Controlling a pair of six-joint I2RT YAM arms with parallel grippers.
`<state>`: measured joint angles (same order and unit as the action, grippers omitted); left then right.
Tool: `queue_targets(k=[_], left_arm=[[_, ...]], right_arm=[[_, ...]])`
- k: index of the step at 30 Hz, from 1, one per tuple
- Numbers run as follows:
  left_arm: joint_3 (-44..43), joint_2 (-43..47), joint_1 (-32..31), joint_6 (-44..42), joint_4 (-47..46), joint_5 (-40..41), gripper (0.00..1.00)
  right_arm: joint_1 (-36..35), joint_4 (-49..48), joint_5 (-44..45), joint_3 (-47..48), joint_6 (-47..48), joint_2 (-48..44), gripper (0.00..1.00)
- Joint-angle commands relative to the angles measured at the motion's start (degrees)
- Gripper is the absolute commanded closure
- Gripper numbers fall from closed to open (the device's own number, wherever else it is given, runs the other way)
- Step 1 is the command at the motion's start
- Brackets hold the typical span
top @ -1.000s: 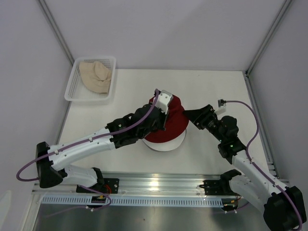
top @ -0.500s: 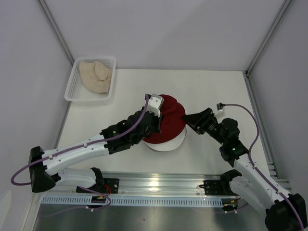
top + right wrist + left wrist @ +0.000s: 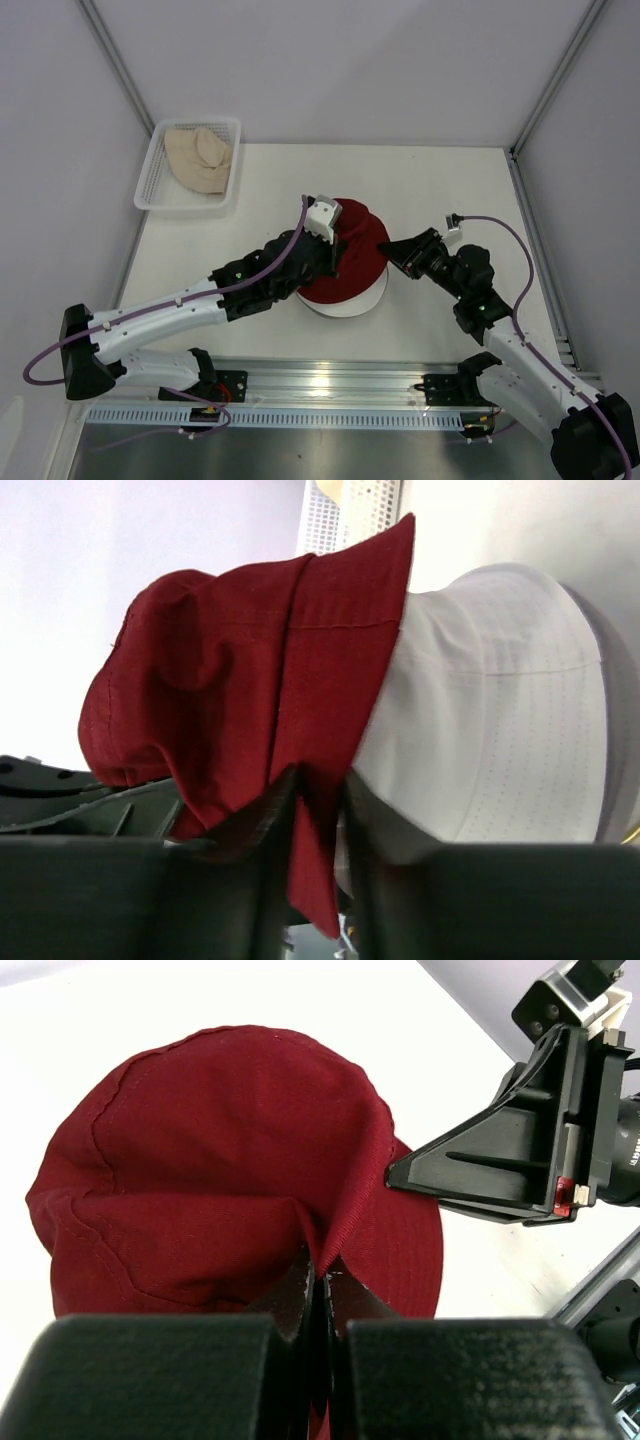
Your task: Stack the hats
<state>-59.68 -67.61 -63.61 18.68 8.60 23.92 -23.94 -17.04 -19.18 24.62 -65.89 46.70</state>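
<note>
The dark red hat [image 3: 355, 262] sits on top of the white hat [image 3: 345, 308] at the table's middle; only the white brim shows under it from above. My left gripper [image 3: 328, 252] is shut on a fold of the red hat's left brim, as the left wrist view [image 3: 320, 1272] shows. My right gripper [image 3: 393, 250] is closing on the red brim's right edge [image 3: 318, 810], with the white hat [image 3: 490, 710] just below it. The beige hat [image 3: 198, 157] lies in the basket. I cannot make out the grey hat.
The white mesh basket [image 3: 152, 192] stands at the table's back left corner. Both arms reach in over the middle of the table. A metal rail [image 3: 330, 378] runs along the near edge. Frame posts stand at the back corners.
Both grippers moved only a little with the red hat. The hat has settled lower and wider over the white hat.
</note>
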Motion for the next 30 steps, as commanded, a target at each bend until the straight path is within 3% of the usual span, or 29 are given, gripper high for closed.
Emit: queue_targets(k=[1,2,4,11,16,18,19,20,21,24,26,30], left_arm=[[0.27,0.38,-0.54,1.63,-3.06,-1.69,0.99],[0.27,0.64,-0.46,1.63,-2.8,-1.16,0.99],[0.44,1.08,-0.54,1.89,-2.1,1.55,0.99],[0.88,2.92,0.41,4.69,2.02,12.63,0.57],[5.79,9.24,7.79,14.09,2.3,4.3,0.52],[10.7,14.41,11.31,18.31,0.9,2.89,0.45],[12.9,16.18,12.36,19.8,0.89,3.15,0.4],[13.79,17.94,14.2,23.04,1.07,3.67,0.25],[14.93,21.52,15.0,24.38,1.07,3.94,0.2],[21.6,26.9,18.96,28.07,-0.95,1.76,0.19],[23.29,27.89,23.07,31.83,-1.92,-1.67,0.26],[30.74,26.05,30.91,39.58,-11.29,-17.31,0.3]], right_arm=[[-0.31,-1.78,-0.07,0.16,0.58,0.06,0.78],[-0.4,-0.38,0.71,0.16,1.02,-0.29,0.91],[-0.4,3.74,2.12,0.42,3.38,-1.87,1.0],[-0.31,12.56,7.22,-2.03,10.43,-7.23,1.0],[-0.93,6.51,5.64,-6.6,9.11,-5.22,1.0],[-1.8,5.97,6.26,-6.87,10.07,-3.72,1.0],[-2.16,5.53,6.96,-6.95,10.43,-3.2,1.0],[-2.42,5.44,7.14,-7.04,10.86,-2.67,1.0],[-2.6,5.26,7.23,-7.13,11.3,-1.71,1.0],[-2.77,4.73,7.05,-7.13,11.75,-0.21,1.0],[-2.69,4.21,7.05,-6.87,12.01,-0.03,1.0],[-2.95,4.12,8.1,-6.78,12.54,-0.64,1.0]])
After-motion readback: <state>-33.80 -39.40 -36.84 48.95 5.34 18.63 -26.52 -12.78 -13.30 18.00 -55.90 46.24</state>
